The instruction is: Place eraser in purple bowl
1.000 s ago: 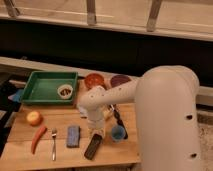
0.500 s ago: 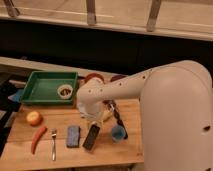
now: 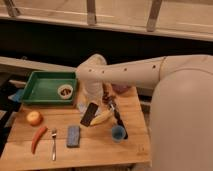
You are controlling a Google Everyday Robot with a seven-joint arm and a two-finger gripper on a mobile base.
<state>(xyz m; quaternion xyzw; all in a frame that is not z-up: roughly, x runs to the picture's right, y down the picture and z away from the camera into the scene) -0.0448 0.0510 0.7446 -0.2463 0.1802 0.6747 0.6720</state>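
The eraser (image 3: 89, 114) is a flat dark block. It hangs tilted above the table's middle, its upper end held in my gripper (image 3: 93, 103), which points down from the white arm. The purple bowl (image 3: 121, 89) shows only partly at the table's back right, behind the arm and to the right of the gripper. The eraser is to the left of and nearer than the bowl, not over it.
A blue-grey block (image 3: 73, 136), a fork (image 3: 53, 144), a red pepper (image 3: 37, 138) and an apple (image 3: 34, 117) lie front left. A banana (image 3: 103, 117), a black tool (image 3: 119, 121) and a blue cup (image 3: 118, 132) lie under the arm. A green tray (image 3: 36, 87) holds a small bowl (image 3: 65, 91).
The eraser has risen from the table's front and moved toward the back, held by the gripper. The arm has swung up and over the orange-red bowl, hiding it.
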